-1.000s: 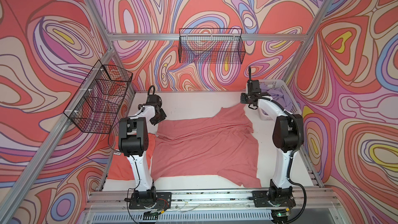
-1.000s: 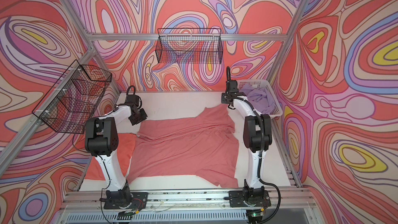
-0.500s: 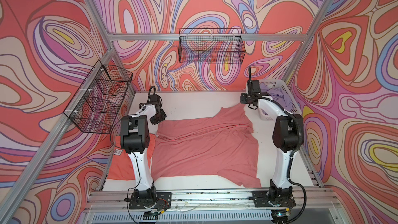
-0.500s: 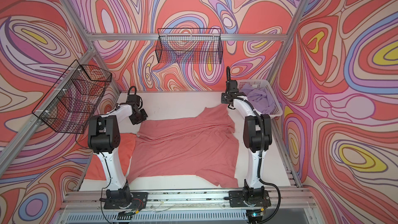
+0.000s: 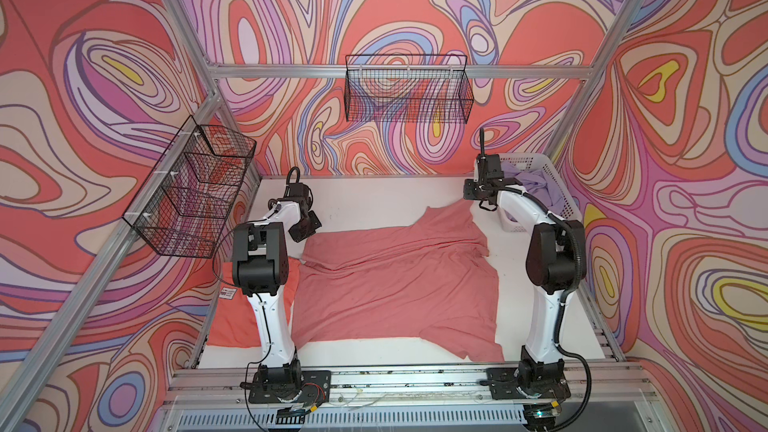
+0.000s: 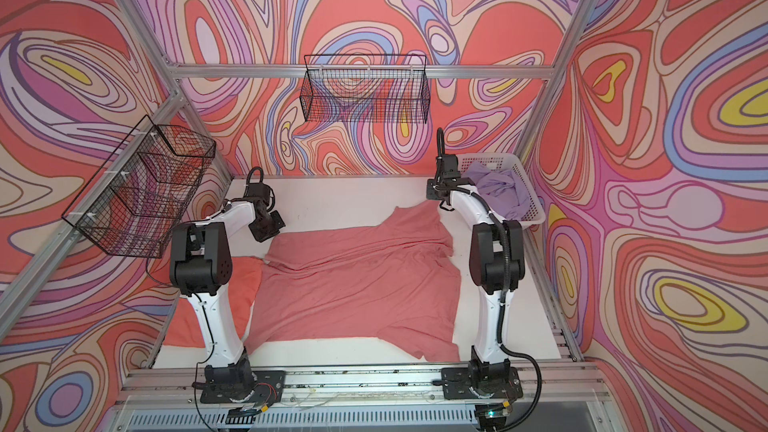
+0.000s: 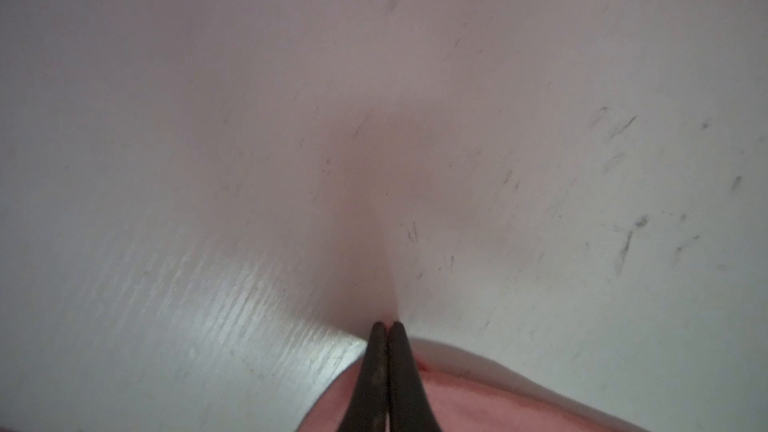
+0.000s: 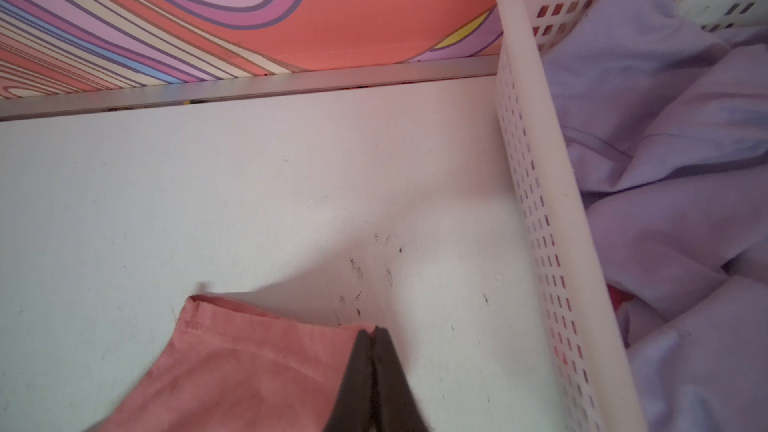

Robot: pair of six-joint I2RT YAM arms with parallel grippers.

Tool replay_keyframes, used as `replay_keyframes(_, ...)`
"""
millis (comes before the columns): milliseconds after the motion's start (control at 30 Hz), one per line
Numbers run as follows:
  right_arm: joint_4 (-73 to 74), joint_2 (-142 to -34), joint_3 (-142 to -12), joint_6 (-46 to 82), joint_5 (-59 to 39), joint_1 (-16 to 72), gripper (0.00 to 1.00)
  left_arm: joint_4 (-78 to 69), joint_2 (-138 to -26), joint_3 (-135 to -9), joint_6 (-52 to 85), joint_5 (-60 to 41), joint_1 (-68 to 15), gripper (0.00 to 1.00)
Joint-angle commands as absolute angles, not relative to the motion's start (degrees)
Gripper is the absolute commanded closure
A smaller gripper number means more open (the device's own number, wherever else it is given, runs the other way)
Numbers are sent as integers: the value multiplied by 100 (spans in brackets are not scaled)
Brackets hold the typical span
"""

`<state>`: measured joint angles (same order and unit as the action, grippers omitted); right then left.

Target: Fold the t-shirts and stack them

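Twin top views look down frontally; wrist cameras skim the table (image 5: 374, 201)

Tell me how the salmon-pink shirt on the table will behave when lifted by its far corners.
The salmon-pink shirt lies flat and wrinkled, so it will likely sag limply between the left claw and right claw. It looks thin, probably light. Its near hem may drag.
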<state>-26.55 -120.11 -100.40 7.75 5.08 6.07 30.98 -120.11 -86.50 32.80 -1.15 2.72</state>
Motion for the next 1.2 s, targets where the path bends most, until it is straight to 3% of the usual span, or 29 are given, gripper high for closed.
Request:
replay_keyframes(0,-2610,-11786,-10139,755,586,572,100,2879,-11680,-8506,3545,-465,274,100)
replay_keyframes(267,-2469,-11519,-10520,800,886,401,100,2213,-11119,-8934,3966,-696,211,100)
replay_keyframes(633,-2326,-11963,-11423,734,1072,75,100,1634,-11772,-10183,4368,-1095,202,100)
replay_keyframes(967,-2142,-12509,-11943,626,874,61,100,1252,-12102,-10319,4492,-1186,202,100)
replay_keyframes(1167,-2097,-12413,-11577,820,658,70,100,1143,-12133,-10103,4466,-1247,211,100)
